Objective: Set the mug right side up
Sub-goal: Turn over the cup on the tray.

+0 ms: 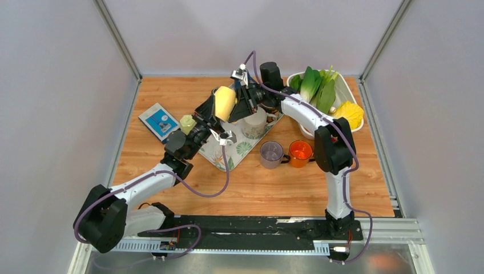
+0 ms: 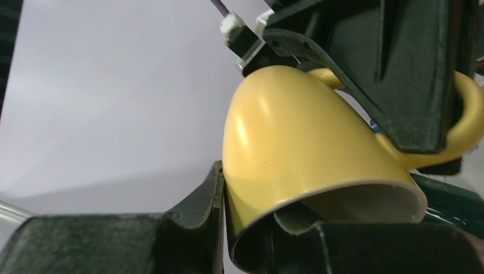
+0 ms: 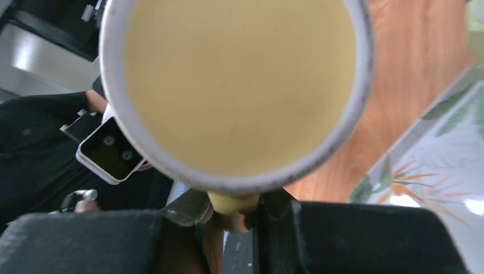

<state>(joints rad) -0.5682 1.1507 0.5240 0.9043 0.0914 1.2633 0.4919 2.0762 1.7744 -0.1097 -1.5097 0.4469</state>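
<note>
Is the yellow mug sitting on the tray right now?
No, the yellow mug hangs in the air, the left gripper on its rim and the right gripper on its handle.

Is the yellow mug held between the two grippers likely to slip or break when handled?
The yellow mug shows bright glare, so its glaze is probably slippery. It looks like hard ceramic: stiff, but likely to break if dropped. The right gripper pinches only the handle, so the mug might pivot there.

Overhead view – wrist close-ups, shared mug [image 1: 225, 103]
</note>
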